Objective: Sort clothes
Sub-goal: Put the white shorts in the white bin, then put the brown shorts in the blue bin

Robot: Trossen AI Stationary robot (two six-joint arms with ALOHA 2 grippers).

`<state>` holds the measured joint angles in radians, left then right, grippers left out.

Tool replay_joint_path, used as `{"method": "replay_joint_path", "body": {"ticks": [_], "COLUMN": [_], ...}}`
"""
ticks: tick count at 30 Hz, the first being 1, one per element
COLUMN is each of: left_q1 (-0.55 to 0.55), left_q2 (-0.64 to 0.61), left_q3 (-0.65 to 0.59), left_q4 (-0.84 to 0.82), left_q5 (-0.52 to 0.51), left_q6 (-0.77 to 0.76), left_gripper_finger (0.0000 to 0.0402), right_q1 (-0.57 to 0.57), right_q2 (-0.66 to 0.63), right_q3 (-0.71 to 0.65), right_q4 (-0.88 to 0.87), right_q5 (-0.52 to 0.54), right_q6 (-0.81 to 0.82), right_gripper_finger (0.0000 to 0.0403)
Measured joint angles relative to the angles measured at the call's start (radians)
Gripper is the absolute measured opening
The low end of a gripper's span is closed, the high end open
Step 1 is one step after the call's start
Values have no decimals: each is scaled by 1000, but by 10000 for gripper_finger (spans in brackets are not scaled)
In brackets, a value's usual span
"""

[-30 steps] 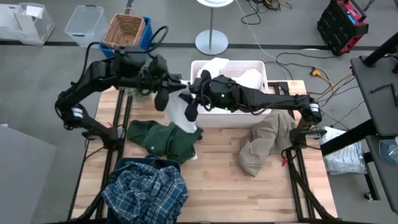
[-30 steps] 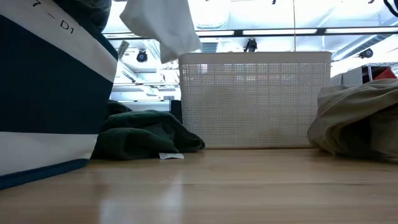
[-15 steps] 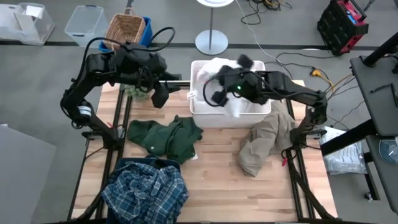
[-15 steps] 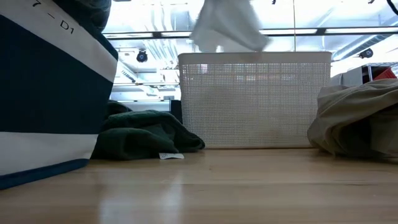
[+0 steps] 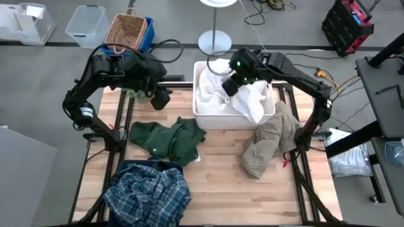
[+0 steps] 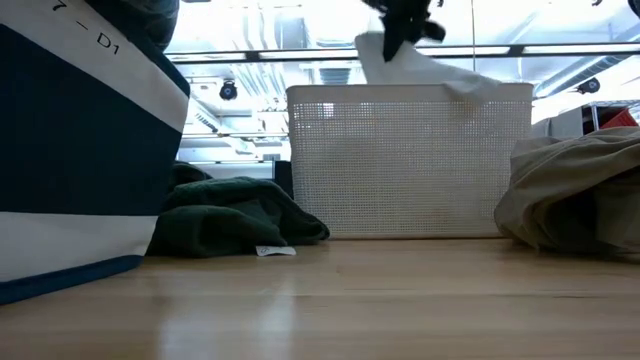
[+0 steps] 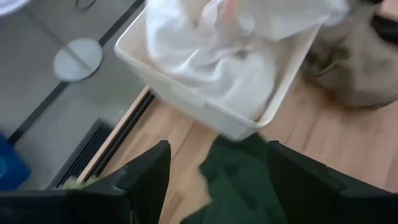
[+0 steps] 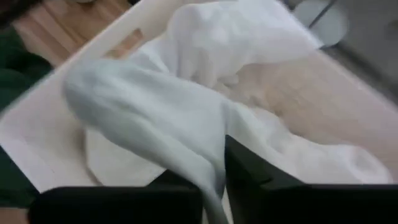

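Note:
My right gripper (image 5: 229, 86) hangs over the white bin (image 5: 201, 112), shut on a white garment (image 5: 250, 101) that trails down into the bin onto other white clothes (image 7: 217, 62). My left gripper (image 5: 161, 98) stands open and empty left of the bin, above the table's far left; its fingers (image 7: 146, 177) frame the dark green garment (image 5: 167, 135), which lies crumpled on the table. A blue-and-white plaid garment (image 5: 148, 192) lies at the near left. A khaki garment (image 5: 268, 144) is heaped right of the bin. My right gripper pinches a bunched fold of the white garment (image 8: 208, 163) between its two fingers, coming from above. The fold is lifted above the bin's rim (image 6: 400, 55). The rest slopes down slack into the bin, and one end spills over the near right rim (image 5: 257, 115).
A small green plant (image 5: 132, 94) stands by the table's far left corner under my left arm. In the low view a large navy-and-white thing (image 6: 80, 150) stands close at the left. Bare wood lies between the green and khaki garments (image 5: 221, 157).
My left gripper has let go of the white garment and stays left of the bin. My right gripper has carried the garment down and toward the table's right and far edges, from beside the bin's left wall to over the bin; the garment now drapes into it.

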<state>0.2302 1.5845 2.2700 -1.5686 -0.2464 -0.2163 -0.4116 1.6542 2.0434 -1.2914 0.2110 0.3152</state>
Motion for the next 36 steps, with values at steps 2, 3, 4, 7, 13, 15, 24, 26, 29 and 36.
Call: {"method": "replay_joint_path", "body": {"ticks": [2,3,4,7,13,15,24,26,29,36], "left_q1": [1,1,1,0,1,0,1,1,0,-21], "left_q2": [-1,-5,-7,-9,3,8,30,41,65,72], "left_q3": [-6,-11,-13,-13,-15,-15,-15,-15,-15,-104], "left_q4": [-1,1,-5,-3,16,16,10,8,1,-3], "left_q5": [-7,-7,-7,-7,-23,-54,-97,-93,-53,98], "left_q6": [-4,-3,-2,13,14,15,36,50,81,169], "left_gripper_finger": [243,243,243,243,243,243,242,242,242,242], "right_q1": [-44,-61,-74,-99,-73,-52,174,278,450,774], "right_q2": [0,0,0,0,-22,-43,-184,-211,-242,-271], "right_q3": [-19,-28,-36,-49,-37,-35,-50,-71,-126,-336], "right_q4": [20,24,25,11,12,10,-60,-67,-72,-245], "right_q5": [-67,-82,-86,-86,-57,-49,-113,-116,-116,-61], "right_q6": [8,8,7,-1,-19,-23,77,90,107,490], "right_gripper_finger": [67,84,101,156,248,268,295,291,281,255]}}
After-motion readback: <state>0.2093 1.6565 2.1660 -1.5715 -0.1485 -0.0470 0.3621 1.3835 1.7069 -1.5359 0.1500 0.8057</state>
